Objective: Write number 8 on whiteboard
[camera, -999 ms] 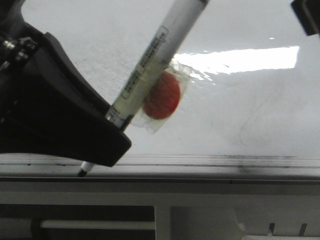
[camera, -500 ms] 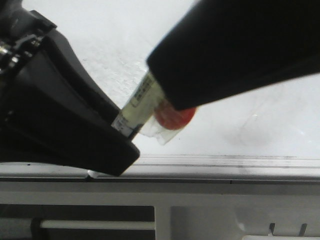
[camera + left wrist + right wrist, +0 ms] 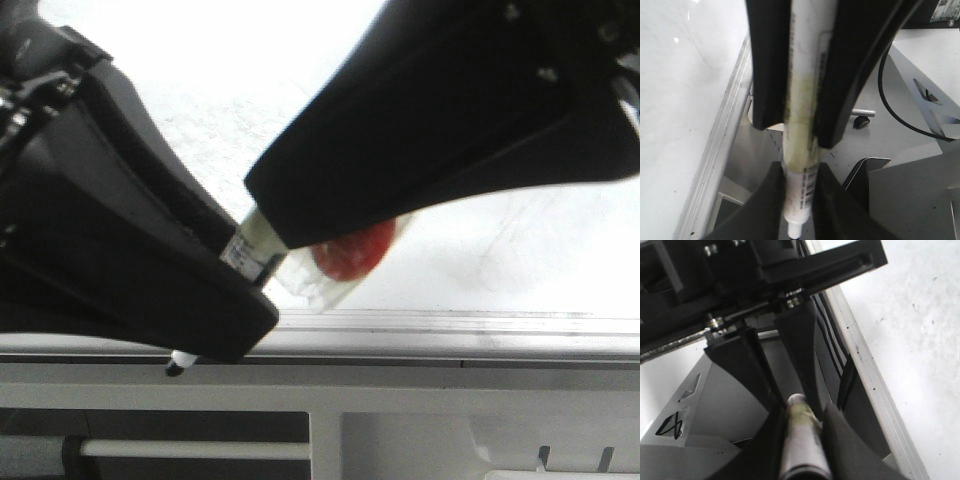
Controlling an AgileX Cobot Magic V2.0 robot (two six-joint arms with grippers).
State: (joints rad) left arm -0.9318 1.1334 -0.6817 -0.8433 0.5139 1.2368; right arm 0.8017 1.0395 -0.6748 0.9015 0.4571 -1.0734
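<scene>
Currently both the left gripper and right gripper clamp the marker; opposing pulls could wrench it loose.

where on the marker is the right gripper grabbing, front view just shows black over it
observer: left wrist view shows the right gripper closed on both sides of the marker barrel, just above the left gripper.
operator: is the tip touching the rail
observer: no, in that view the tip hangs apart from the whiteboard rail, on its off-board side.
operator: is the right one centred on it
observer: yes, the right wrist view has the barrel running straight between its two fingers.
</scene>
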